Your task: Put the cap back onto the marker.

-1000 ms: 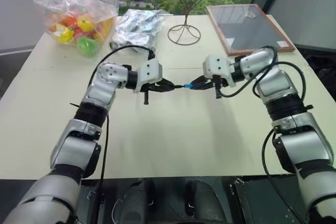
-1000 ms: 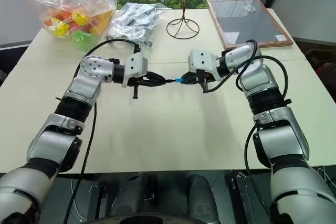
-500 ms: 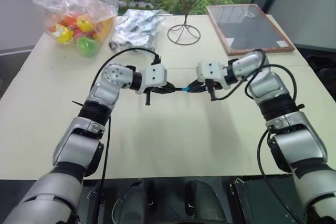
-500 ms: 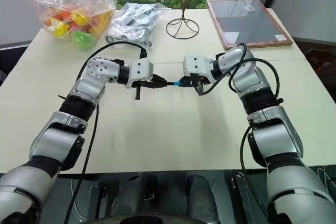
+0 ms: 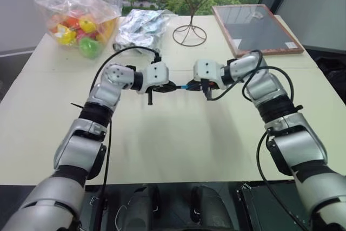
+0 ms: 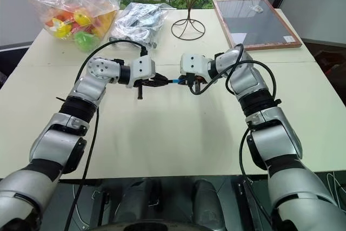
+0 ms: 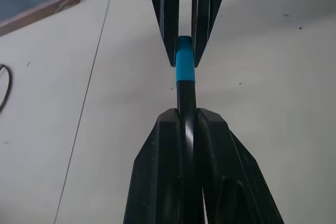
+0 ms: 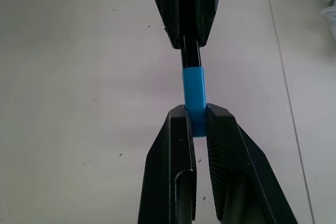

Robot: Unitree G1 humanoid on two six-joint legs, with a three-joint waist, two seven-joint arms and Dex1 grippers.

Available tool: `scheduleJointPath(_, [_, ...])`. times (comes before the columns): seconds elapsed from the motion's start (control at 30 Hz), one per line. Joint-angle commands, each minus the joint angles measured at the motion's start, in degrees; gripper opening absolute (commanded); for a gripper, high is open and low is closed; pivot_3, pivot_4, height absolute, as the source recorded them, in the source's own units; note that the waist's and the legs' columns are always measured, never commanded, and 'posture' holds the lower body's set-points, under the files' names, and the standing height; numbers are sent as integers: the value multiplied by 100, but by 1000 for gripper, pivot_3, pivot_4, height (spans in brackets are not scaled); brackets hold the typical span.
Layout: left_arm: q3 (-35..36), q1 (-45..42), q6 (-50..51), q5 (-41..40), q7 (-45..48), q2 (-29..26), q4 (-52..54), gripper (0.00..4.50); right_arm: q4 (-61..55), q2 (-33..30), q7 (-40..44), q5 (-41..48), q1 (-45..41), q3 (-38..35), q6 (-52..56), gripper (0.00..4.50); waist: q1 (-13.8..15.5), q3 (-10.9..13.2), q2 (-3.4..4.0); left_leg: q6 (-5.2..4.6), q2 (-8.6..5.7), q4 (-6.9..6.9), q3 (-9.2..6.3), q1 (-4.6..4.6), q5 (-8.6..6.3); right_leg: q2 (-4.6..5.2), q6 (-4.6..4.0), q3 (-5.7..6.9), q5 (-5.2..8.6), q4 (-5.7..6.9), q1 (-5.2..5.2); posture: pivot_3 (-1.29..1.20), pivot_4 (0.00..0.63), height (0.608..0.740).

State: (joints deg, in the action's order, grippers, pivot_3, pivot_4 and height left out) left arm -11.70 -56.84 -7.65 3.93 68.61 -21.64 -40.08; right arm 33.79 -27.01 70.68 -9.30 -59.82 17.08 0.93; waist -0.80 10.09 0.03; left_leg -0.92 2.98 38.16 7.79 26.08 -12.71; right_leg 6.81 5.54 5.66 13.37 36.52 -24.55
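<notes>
The cap is being pinched at its rear end by the clenched right gripper, its open end sitting over the tip of the marker; the marker is being grasped by the closed left gripper; both are being held level, tip to tip, above the cream table; a bag of coloured toys is lying well apart at the far corner.

Marker rear hidden inside left jaws; cap end visible between right jaws.
</notes>
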Motion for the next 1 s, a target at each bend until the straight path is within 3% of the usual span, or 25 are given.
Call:
scheduleJointPath(0.03, [44, -226, 13, -378, 12, 414, 255, 0, -866, 375, -50, 386, -180, -79, -110, 33, 0, 0, 0, 0, 0, 0, -1, 0, 0, 0, 0, 0, 0, 0, 0, 0, 150, 740])
scheduleJointPath(0.43, [60, -265, -588, -88, -127, 261, -77, 0, -910, -5, 196, 299, -26, -117, -24, 33, -1, 0, 0, 0, 0, 0, 0, 0, 0, 0, 0, 0, 0, 0, 0, 0, 150, 740])
scheduleJointPath(0.87, [146, -259, -503, -22, -282, 150, -179, 0, -655, -227, 223, 39, -89, -22, -4, 33, 5, 0, 0, 0, 0, 0, 0, 0, 0, 0, 0, 0, 0, 0, -1, 0, 150, 740])
scheduleJointPath(0.9, [156, -233, -481, -9, -287, 101, -181, 0, -656, -295, 215, -30, -71, 6, -4, 877, -2, 0, 0, 0, 0, 0, 0, 0, 0, 0, 0, 0, 0, 0, -1, 0, 150, 740])
scheduleJointPath(1.0, [211, -94, -455, 28, -304, -171, -216, 0, -688, -553, 198, -166, -23, 14, 30, 2164, -13, 0, 0, -1, 0, -1, -1, 0, 0, 0, 0, 0, 0, 0, -2, 0, 150, 740])
